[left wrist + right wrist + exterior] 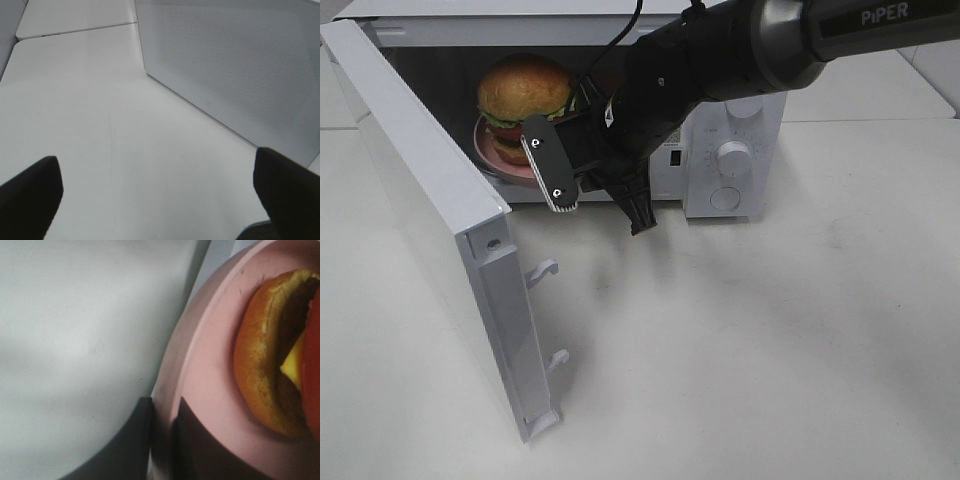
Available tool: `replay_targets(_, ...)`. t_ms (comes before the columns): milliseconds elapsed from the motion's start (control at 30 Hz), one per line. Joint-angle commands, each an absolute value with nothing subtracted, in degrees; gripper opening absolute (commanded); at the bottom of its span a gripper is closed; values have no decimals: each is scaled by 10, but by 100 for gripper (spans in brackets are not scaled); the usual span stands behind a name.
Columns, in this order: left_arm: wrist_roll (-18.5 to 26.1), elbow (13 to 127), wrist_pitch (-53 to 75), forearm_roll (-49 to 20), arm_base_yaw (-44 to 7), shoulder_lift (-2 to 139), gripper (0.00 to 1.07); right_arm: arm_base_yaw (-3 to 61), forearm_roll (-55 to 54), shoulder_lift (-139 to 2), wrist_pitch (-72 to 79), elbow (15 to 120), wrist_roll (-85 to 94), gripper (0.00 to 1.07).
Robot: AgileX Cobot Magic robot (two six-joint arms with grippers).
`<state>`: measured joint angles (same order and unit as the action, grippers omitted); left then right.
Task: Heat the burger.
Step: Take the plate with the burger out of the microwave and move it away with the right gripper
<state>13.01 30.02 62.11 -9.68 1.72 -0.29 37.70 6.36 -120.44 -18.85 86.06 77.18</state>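
Now burger [272, 365] just beside right hand [162, 440]

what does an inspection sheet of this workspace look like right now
surface: white table, bare where visible
job's things: burger on pink plate inside the microwave, door open
clutter: nothing seen
grippers: right gripper shut on the pink plate's rim at the microwave opening; left gripper open, empty, over the table beside the door
cables: black cable on right arm
surroundings: nothing seen
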Motion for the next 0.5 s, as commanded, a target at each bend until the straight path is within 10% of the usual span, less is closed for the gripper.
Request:
replay_targets(33,128,299,619,-101,17,-14,96,365,21,-1174,-154,849,827,0)
replay_targets(500,128,299,619,-101,17,-14,96,347,-142,-1105,-148,765,1024,0)
